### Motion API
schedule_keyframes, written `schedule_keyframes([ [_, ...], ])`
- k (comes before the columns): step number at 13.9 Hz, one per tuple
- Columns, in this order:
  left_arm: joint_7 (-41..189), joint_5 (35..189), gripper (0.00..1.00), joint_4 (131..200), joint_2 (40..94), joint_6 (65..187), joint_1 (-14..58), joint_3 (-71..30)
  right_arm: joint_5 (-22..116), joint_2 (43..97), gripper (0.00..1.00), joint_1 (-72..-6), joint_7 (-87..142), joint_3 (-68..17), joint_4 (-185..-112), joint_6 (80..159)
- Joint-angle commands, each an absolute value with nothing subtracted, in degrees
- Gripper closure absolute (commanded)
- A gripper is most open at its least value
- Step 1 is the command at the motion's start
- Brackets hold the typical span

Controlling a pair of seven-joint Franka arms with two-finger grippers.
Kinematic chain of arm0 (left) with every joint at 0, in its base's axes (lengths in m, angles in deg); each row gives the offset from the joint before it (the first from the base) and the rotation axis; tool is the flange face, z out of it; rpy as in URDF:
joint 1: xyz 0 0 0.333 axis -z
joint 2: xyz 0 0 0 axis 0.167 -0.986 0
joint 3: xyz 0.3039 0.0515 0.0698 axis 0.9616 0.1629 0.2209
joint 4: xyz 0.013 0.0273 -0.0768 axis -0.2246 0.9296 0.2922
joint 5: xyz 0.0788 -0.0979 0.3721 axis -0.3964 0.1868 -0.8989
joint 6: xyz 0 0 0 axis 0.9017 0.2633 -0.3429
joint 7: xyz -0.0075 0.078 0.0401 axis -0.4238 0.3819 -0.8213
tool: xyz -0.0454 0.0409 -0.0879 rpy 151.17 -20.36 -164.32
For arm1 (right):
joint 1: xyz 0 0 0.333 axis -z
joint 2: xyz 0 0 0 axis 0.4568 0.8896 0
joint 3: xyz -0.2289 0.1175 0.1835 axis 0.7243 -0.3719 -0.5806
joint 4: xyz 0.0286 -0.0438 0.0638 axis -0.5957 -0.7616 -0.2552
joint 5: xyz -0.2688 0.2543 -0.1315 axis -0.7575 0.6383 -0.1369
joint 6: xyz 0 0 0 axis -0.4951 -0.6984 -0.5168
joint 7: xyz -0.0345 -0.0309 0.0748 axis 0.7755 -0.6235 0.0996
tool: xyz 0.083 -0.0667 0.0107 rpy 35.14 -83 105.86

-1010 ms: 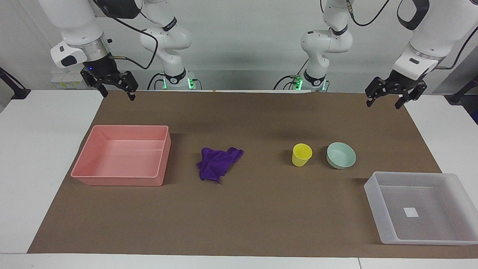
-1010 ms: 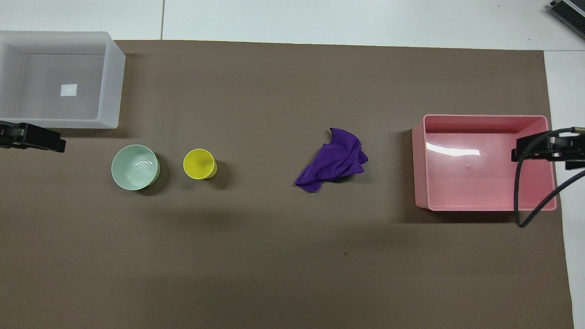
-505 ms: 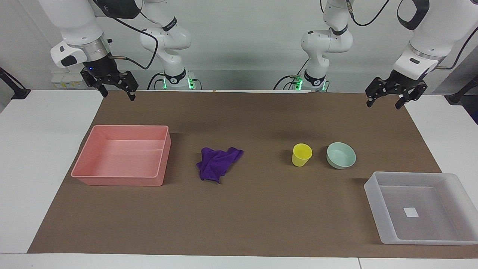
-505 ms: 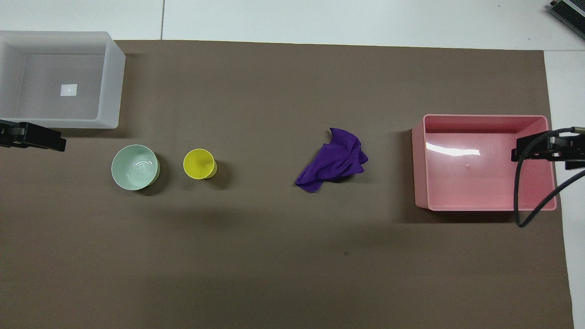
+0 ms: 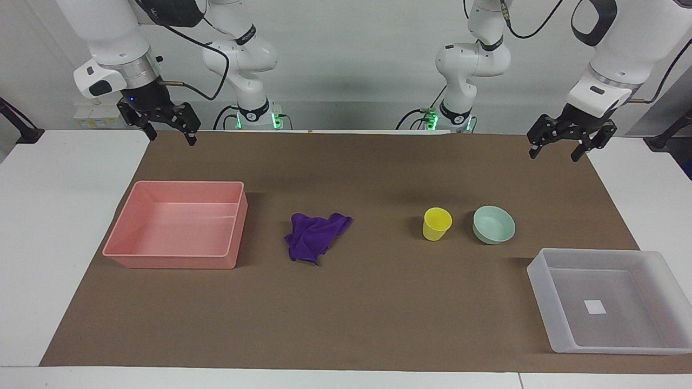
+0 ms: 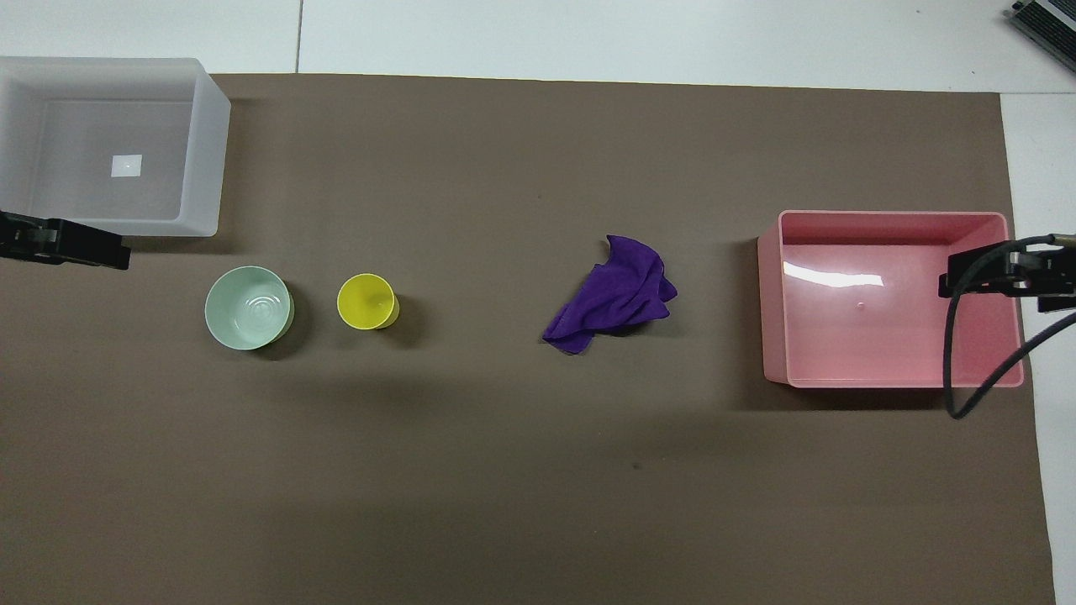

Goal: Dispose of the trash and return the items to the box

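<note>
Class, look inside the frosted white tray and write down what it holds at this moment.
The tray holds only a small white sticker on its floor. The cup and bowl stand outside it on the mat. Nothing covers the floor, though its near wall is seen through frosted plastic.

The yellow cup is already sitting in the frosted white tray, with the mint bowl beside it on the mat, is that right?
Not quite. The yellow cup is not in the frosted white tray; it stands on the brown mat, nearer to the robots than the tray. The mint bowl is indeed beside it on the mat. The facing view shows this.
</note>
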State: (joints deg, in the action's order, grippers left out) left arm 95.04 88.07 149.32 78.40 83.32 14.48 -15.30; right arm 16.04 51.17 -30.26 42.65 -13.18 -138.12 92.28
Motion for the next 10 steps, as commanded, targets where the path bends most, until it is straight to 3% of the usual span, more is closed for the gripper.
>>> schedule_keyframes([
  [1, 95.2, 87.1, 0.0, 154.2, 80.8, 87.6, 14.7, -15.4, 16.8, 51.1, 0.0, -31.1, 41.8, -13.7, -138.6, 93.0],
  [6, 95.3, 87.2, 0.0, 161.2, 80.4, 96.7, 14.1, -15.4, 17.1, 51.7, 0.0, -38.1, 48.5, -13.7, -144.4, 102.3],
  [10, 95.2, 87.4, 0.0, 167.3, 78.7, 107.4, 13.8, -15.3, 17.8, 53.8, 0.0, -43.9, 52.1, -13.8, -153.1, 116.6],
])
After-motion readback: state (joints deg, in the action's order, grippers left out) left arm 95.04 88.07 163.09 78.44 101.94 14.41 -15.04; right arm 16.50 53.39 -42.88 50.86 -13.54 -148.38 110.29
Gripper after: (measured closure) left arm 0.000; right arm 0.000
